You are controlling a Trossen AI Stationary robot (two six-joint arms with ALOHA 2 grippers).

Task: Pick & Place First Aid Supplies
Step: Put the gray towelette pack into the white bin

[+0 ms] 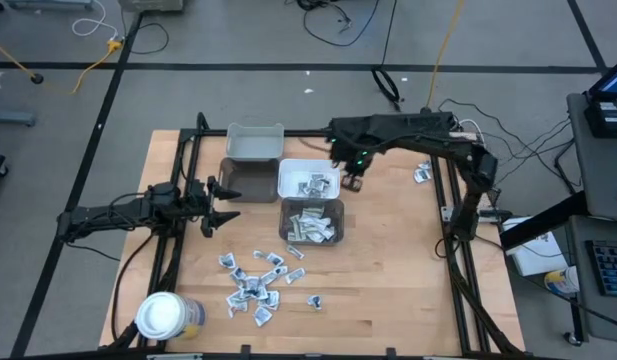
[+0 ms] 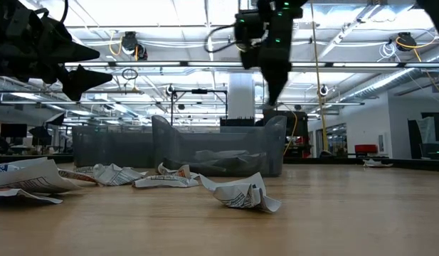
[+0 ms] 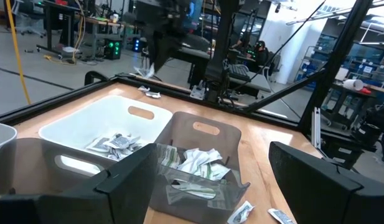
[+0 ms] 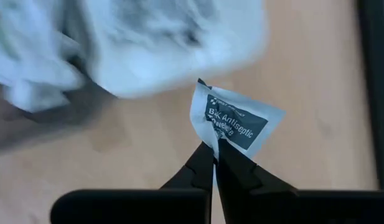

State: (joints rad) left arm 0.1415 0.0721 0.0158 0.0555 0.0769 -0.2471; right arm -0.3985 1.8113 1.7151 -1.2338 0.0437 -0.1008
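Because the small white packet [image 4: 237, 121] hangs by only one corner from the right tool [image 4: 215, 151], which is pinched tight on it, it could slip out too early. It is up in the air just beside the white bin [image 1: 308, 181], so it might land on the worktop [image 1: 388, 270] instead. The grey bin [image 1: 311, 222] sits close, so it could fall in the wrong one. The left tool [image 1: 224, 203] waits released, near the loose packets [image 1: 256, 282].

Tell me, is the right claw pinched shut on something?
Shut: the right gripper has its fingertips pressed together on a corner of a white antiseptic packet.
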